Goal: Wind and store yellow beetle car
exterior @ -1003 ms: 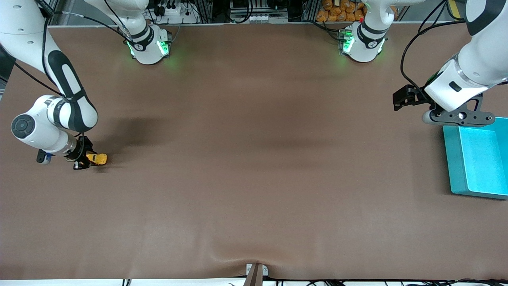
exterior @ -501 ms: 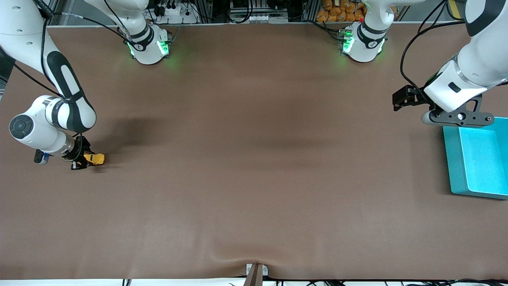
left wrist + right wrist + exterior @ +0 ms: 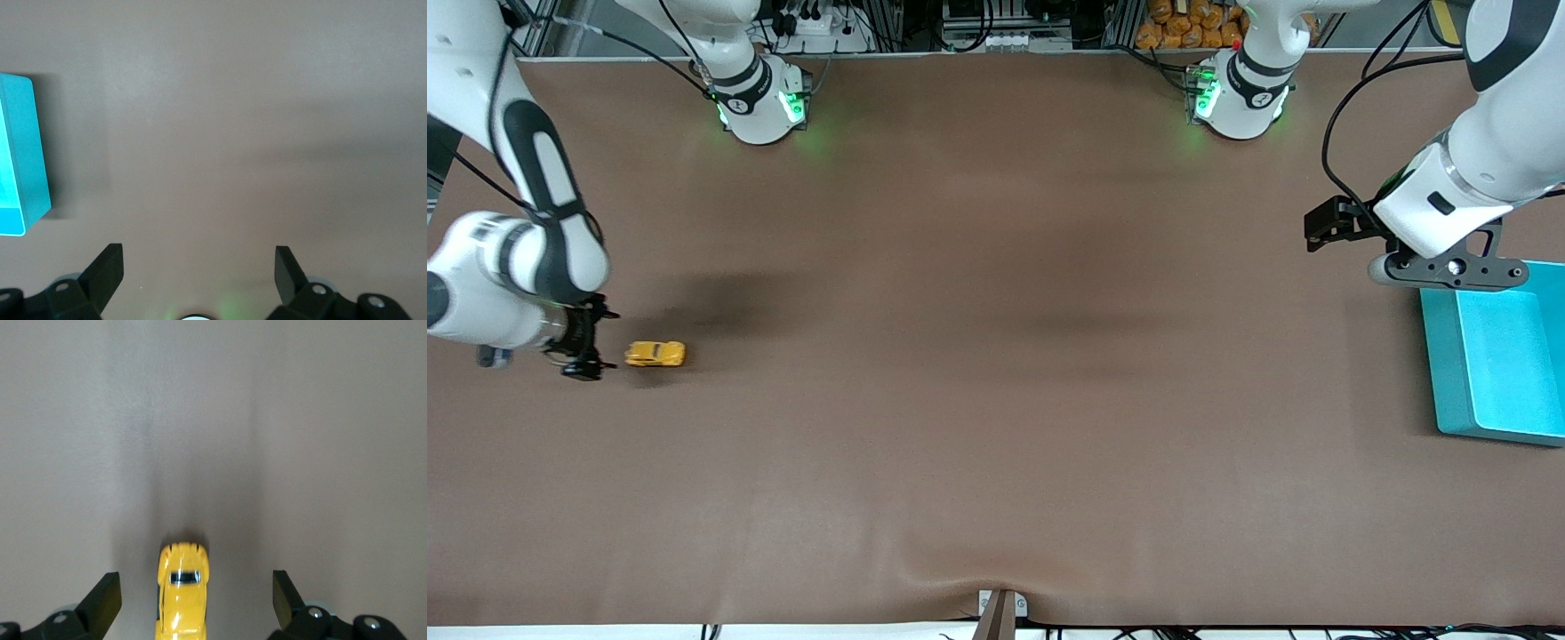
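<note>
The yellow beetle car [image 3: 655, 354] stands free on the brown table near the right arm's end. In the right wrist view the yellow beetle car [image 3: 181, 595] lies between the spread fingers, touching neither. My right gripper [image 3: 584, 342] is open and low by the table, just beside the car toward the table's end; it shows as the right gripper [image 3: 195, 595]. My left gripper [image 3: 1327, 220] is open and empty, up over the table next to the teal bin [image 3: 1449, 382]; it shows as the left gripper [image 3: 198, 268].
The teal bin stands at the left arm's end of the table, and its corner shows in the left wrist view [image 3: 27, 167]. A metal clamp [image 3: 999, 612] sits at the table's edge nearest the front camera.
My right gripper has opened and let go of the car, then drawn back toward the table's end. The car has rolled a short way toward the middle. The left arm has barely moved.
</note>
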Controlling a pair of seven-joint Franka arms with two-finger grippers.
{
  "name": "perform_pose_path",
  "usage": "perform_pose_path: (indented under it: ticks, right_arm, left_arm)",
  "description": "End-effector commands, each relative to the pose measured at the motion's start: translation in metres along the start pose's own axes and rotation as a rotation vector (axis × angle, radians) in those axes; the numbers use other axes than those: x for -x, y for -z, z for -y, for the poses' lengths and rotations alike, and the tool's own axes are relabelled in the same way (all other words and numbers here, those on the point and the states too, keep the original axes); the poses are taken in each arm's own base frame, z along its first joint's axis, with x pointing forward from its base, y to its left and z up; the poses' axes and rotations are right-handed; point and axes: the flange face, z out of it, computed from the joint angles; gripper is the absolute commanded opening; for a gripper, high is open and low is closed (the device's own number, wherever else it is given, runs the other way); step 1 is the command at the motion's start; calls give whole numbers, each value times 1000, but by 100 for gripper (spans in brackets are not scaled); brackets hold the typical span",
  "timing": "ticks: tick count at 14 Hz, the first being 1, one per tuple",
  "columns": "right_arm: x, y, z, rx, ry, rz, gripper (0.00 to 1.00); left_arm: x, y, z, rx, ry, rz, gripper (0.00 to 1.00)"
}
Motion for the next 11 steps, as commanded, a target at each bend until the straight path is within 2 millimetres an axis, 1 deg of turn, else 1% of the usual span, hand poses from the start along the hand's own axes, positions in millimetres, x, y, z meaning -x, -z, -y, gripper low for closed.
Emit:
perform_pose_path:
  ticks: [1, 2, 4, 6, 7, 9, 11]
  right_arm:
    - [14, 67, 8, 19, 22, -4, 100]
    - [21, 79, 12, 15, 34, -9, 100]
    - [26, 96, 17, 5, 57, -16, 100]
    - [34, 123, 24, -25, 85, -32, 100]
    - [35, 130, 25, -26, 110, -33, 100]
    - [34, 137, 23, -13, 189, -32, 100]
    - [33, 154, 24, -24, 242, -35, 100]
  left_arm:
    - [-2, 5, 1, -22, 14, -17, 100]
    - [-2, 4, 3, -22, 17, -16, 100]
    - [-2, 4, 4, -22, 17, -15, 100]
    - [-3, 4, 6, -21, 20, -15, 100]
    - [-2, 4, 3, -22, 16, -16, 100]
    - [-3, 3, -3, -22, 8, -19, 100]
    - [-4, 3, -3, -21, 6, -23, 100]
